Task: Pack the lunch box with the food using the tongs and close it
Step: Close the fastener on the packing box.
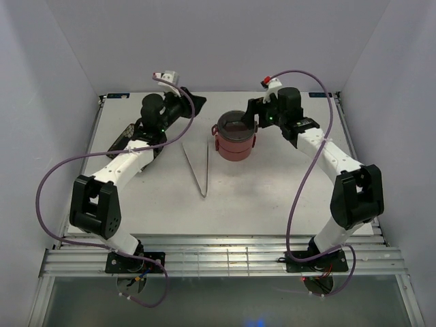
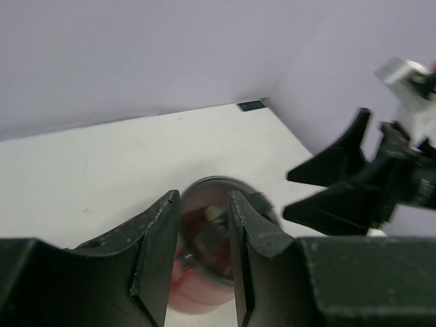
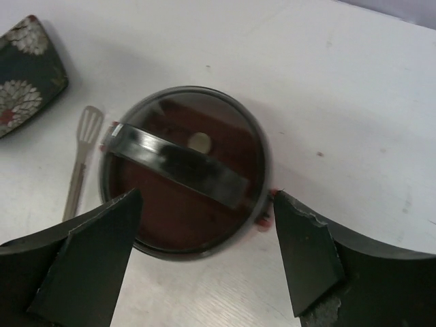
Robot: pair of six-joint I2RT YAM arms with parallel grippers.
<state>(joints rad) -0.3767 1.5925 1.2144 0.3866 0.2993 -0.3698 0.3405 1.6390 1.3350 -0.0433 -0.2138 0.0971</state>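
Observation:
The round dusty-red lunch box [image 1: 235, 144] stands stacked at the table's middle, its dark lid [image 3: 184, 225] on top with a black handle [image 3: 178, 163] across it. No food shows in any view. The silver tongs [image 1: 197, 169] lie flat on the table left of the box, and one end [image 3: 87, 126] shows in the right wrist view. My right gripper [image 3: 206, 195] hangs open over the lid, a finger on either side of it, touching nothing. At the box's back left my left gripper [image 2: 204, 197] is open, and the blurred lunch box [image 2: 204, 238] shows through the gap.
A dark floral plate [image 3: 24, 75] lies at the left, partly under my left arm [image 1: 129, 160]. White walls close in the table at the back and both sides. My right gripper [image 2: 354, 184] shows in the left wrist view, close on the right.

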